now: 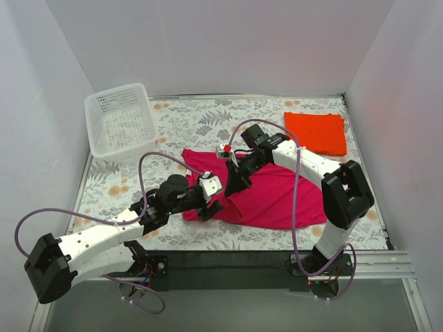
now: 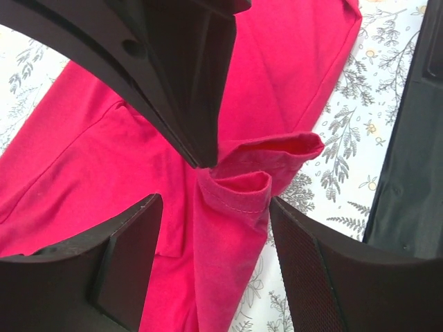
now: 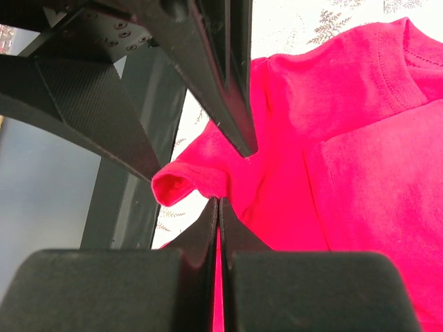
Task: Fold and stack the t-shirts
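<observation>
The magenta-pink t-shirt [image 1: 277, 194] is seen spread flat, mid-table, on the floral tablecloth [image 1: 201, 121], and both arms are gathered at its near-left edge. The right gripper [image 1: 234, 188] is brought down from the far side, and in its own wrist view its jaws are pressed together with a thin sliver of pink cloth caught between them [image 3: 219, 202]. A rolled fold [image 2: 239, 187] of the shirt's edge is bunched right at those tips. Over to the left gripper [image 1: 211, 207]: its jaws are held apart, moderately wide, one on each side of that fold [image 2: 214, 200]. The two padded fingers [image 2: 131, 263] are shown just beside the cloth, with nothing clamped. Whether the pads touch the fabric cannot be told. The orange-red t-shirt [image 1: 316, 133] is found folded into a neat rectangle at the far right of the table, well apart from both grippers. A white perforated basket [image 1: 118, 90] is seen sitting flat in the far left corner.
</observation>
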`<state>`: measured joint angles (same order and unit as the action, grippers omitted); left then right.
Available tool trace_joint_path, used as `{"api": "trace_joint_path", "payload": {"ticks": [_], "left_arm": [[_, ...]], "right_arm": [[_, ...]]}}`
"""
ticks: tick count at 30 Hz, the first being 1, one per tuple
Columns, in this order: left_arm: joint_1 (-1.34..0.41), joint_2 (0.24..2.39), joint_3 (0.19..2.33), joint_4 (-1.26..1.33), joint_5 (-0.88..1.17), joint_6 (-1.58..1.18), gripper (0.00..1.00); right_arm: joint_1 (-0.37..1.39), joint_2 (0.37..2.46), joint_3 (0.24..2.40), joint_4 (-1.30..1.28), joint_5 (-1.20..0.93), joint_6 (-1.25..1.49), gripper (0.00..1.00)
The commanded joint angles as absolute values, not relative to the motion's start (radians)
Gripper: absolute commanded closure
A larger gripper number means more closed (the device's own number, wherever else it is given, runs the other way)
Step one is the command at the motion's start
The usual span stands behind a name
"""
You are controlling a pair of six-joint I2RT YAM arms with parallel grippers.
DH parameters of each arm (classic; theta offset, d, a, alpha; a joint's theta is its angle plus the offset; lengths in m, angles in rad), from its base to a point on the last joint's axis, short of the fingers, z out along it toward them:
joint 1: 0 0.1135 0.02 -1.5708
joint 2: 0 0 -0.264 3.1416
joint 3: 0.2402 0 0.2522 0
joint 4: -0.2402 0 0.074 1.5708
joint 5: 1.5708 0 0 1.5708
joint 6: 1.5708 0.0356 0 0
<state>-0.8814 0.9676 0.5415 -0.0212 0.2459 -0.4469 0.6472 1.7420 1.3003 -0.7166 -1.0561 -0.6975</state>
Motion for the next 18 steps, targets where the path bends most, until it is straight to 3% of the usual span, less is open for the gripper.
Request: {"api": "trace_joint_path", "payload": {"ticks": [1, 10, 18], "left_arm": [[-0.899, 0.959, 0.578, -0.006, 0.239, -0.459, 0.41], [-0.910, 0.930, 0.560, -0.014, 0.253, -0.477, 0.40], [-0.956, 1.020, 0.604, -0.025, 0.120, -0.495, 0.48]], "right_arm": [[0.644, 1.743, 1.336, -0.729, -1.085, -0.686, 0.99], [0.635, 1.750, 1.338, -0.723, -1.083, -0.673, 0.99], [0.635, 1.756, 1.338, -0.721, -1.086, -0.667, 0.99]]}}
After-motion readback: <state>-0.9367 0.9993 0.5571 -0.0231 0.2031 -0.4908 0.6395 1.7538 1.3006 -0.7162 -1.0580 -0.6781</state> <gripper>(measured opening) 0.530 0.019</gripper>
